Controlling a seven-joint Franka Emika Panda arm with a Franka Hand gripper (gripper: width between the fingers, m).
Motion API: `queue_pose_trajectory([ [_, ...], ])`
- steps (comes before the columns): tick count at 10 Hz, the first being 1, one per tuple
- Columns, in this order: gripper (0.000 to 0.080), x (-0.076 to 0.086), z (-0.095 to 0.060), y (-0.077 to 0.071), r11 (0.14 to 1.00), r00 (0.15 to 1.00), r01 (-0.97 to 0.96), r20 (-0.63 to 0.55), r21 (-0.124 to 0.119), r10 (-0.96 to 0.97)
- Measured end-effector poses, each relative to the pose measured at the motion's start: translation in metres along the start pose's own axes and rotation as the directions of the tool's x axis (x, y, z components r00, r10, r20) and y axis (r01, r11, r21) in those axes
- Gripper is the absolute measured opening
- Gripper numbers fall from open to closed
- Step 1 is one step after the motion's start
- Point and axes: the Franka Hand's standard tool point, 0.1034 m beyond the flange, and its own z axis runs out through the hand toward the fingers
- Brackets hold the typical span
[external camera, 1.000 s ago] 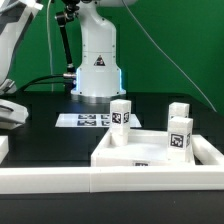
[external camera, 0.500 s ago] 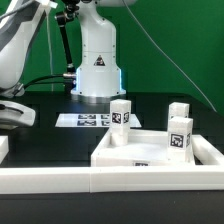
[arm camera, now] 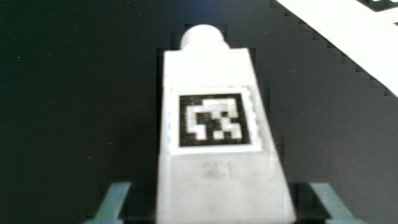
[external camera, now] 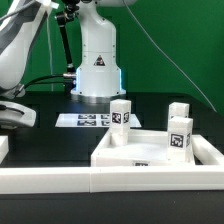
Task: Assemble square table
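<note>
Bright even light; both views low-resolution; wrist view blurred, white surfaces slightly washed out.

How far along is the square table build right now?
Three legs stand upright on the tabletop; whether they are screwed in cannot be told. In hand: the gripper brackets a fourth leg lying on the black table; contact is not clear. Left: lifting that leg and fitting it to the tabletop.

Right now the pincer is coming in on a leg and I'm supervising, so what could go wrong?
1. The pincer straddles only one end of the leg, so the leg could pivot or slip when lifted.
2. The tabletop already has legs standing on it; a careless carry could topple them.
</note>
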Motion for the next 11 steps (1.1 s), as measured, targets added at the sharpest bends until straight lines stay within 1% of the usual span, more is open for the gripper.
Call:
queue_pose_trajectory([
  [1, 0.0288, -0.003, -0.008, -0.007, 1.000, 1.000, 0.015, -0.008, -0.018, -0.015],
  [2, 0.0288, -0.007, -0.018, -0.019, 0.999, 0.999, 0.031, -0.019, -0.039, -0.032],
  [4, 0.0288, -0.018, -0.042, -0.052, 0.998, 0.999, -0.016, -0.049, -0.056, 0.014],
  [5, 0.0288, -0.021, -0.054, -0.065, 0.997, 0.996, -0.049, -0.072, -0.063, 0.044],
  [6, 0.0290, -0.021, -0.063, -0.073, 0.996, 0.994, -0.056, -0.099, -0.075, 0.049],
  [7, 0.0290, -0.019, -0.065, -0.075, 0.995, 0.992, -0.053, -0.119, -0.081, 0.043],
  [10, 0.0290, -0.014, -0.066, -0.072, 0.995, 0.988, -0.054, -0.149, -0.086, 0.041],
  [11, 0.0290, -0.011, -0.070, -0.076, 0.995, 0.982, -0.060, -0.185, -0.084, 0.044],
])
